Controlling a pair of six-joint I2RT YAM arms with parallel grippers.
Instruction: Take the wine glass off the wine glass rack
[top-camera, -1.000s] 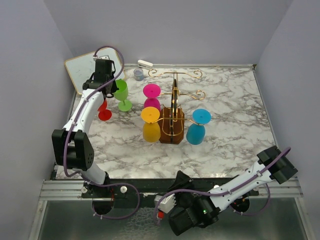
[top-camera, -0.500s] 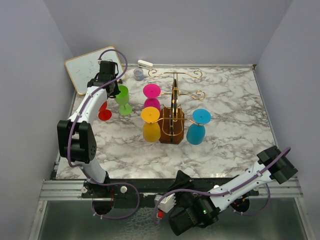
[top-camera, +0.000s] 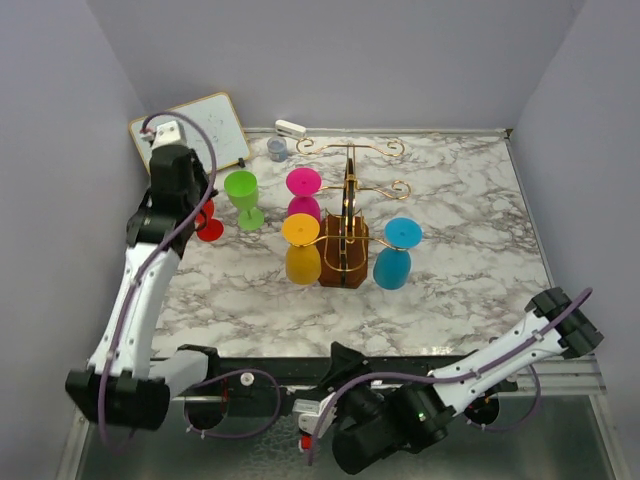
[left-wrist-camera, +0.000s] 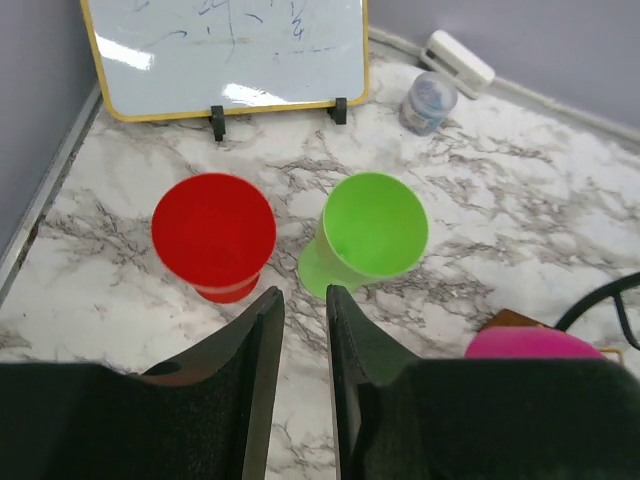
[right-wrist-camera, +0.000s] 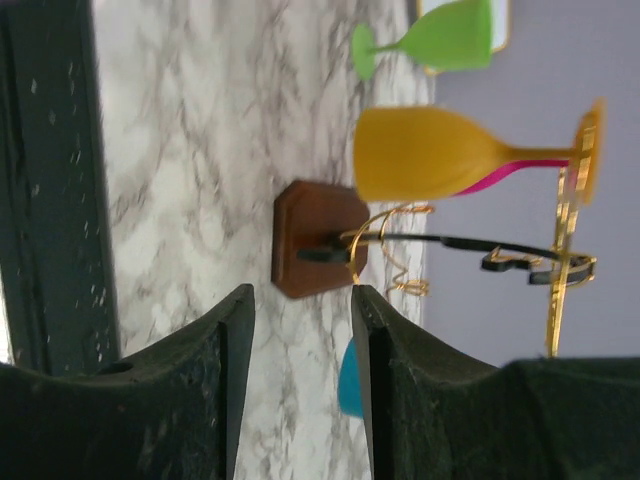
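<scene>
Top view: the left arm (top-camera: 145, 275) has pulled back from the lime-green plastic wine glass (top-camera: 243, 195), which is now standing beside the red plastic wine glass (top-camera: 208, 228) on the grey-veined marble tabletop (top-camera: 470, 230); that removal looks complete. Magenta (top-camera: 303, 185), yellow (top-camera: 300, 235) and blue (top-camera: 398, 245) glasses are hanging on the gold wire wine glass rack (top-camera: 347, 200) mid-tabletop. Plain grey walls are enclosing the table.

Left wrist: the left claw (left-wrist-camera: 305, 310) is showing a narrow gap and holding nothing.

Right wrist: the right claw (right-wrist-camera: 300, 300) is parted wider, empty, and facing the rack.

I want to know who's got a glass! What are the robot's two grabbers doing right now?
Left gripper: open only a crack, holding nothing.
Right gripper: open, holding nothing.
</scene>
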